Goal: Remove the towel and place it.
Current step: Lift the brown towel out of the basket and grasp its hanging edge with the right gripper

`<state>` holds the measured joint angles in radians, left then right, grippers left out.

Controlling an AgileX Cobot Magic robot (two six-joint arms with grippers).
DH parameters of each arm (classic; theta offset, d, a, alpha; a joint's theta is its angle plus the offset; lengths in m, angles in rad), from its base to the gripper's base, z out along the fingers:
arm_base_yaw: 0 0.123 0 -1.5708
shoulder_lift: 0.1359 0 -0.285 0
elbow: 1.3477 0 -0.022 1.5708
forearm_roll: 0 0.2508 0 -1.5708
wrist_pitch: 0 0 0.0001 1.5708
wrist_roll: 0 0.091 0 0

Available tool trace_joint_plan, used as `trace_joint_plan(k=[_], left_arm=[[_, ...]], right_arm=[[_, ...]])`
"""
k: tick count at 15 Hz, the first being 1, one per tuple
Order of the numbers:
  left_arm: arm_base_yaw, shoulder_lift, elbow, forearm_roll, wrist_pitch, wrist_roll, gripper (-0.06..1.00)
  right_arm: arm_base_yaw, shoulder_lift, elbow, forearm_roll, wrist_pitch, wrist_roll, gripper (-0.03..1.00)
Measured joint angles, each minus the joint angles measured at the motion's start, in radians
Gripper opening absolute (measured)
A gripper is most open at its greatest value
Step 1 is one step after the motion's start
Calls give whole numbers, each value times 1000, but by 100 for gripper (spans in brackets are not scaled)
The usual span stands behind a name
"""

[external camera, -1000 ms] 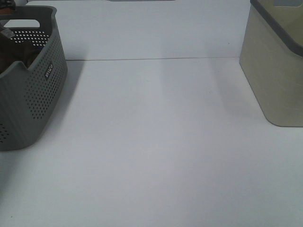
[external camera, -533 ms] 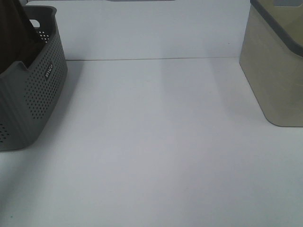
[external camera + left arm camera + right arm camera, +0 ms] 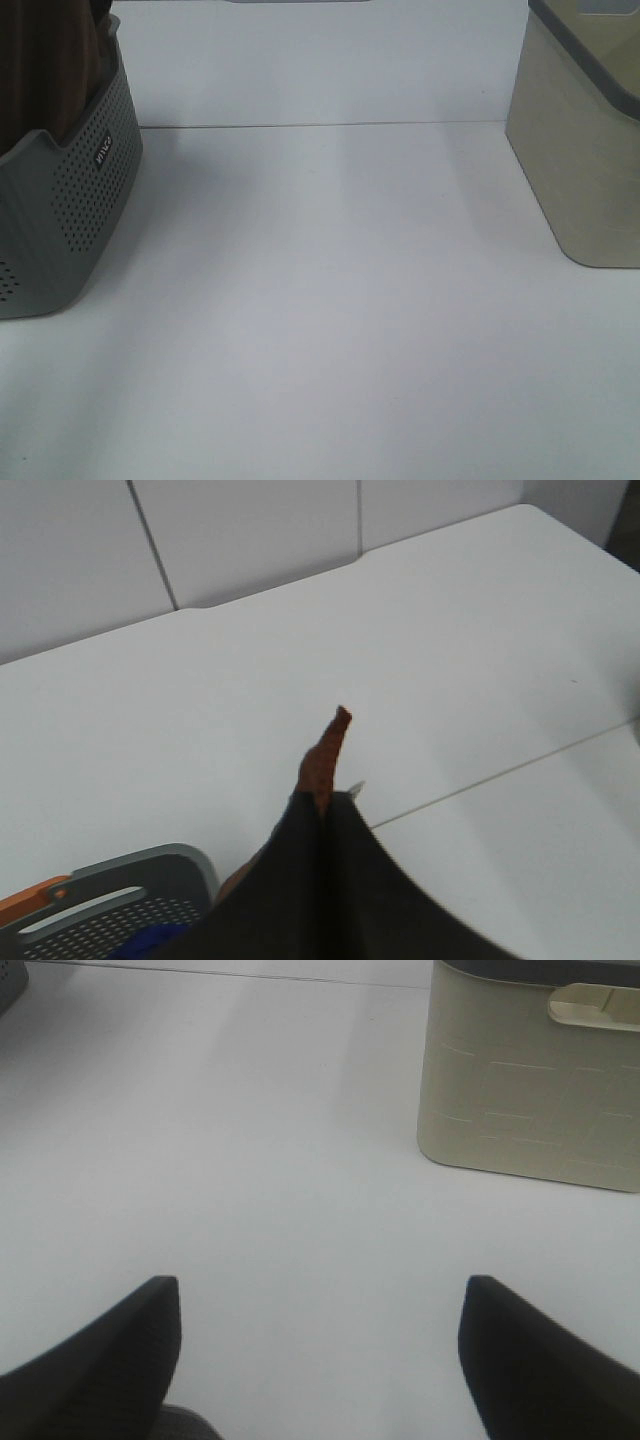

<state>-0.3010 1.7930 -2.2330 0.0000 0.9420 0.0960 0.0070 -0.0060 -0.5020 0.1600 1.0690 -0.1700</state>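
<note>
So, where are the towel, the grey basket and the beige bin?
towel [image 3: 45,70]: exterior high view, hanging fold.
grey basket [image 3: 85,210]: exterior high view, perforated wall.
beige bin [image 3: 575,170]: exterior high view, side wall.

We see a wide bare stretch of table [image 3: 320,300] between the basket [image 3: 70,210] on the left and the bin [image 3: 580,150] on the right, and a gripper could pass there from front to back. The towel [image 3: 50,60] rises out of the basket and fills the room above its opening, pinched in the left gripper [image 3: 323,815]. The right gripper [image 3: 320,1360] hangs spread wide over bare table, with the bin ahead and apart from it.
</note>
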Motion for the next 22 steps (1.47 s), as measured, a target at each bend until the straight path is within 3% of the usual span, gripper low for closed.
trace_joint_plan(k=[3,4,7,11,15,22], left_arm=[[-90,-26,0,-45,32,47,0],[-163,-31,0,-52,36,60,0],[-278,-31,0,-57,52,64,0],[-383,-32,0,-59,51,79,0],[-443,-32,0,-67,9,82,0],[-457,-16,0,-115,-62,36,0]], right_arm=[[0,12,0,9,0,0,73],[0,55,0,59,-1,0,73],[0,167,0,139,-9,0,73],[0,354,-2,269,-24,-59,73],[1,620,-2,614,-52,-418,73],[4,1066,-2,1261,-225,-1270,73]])
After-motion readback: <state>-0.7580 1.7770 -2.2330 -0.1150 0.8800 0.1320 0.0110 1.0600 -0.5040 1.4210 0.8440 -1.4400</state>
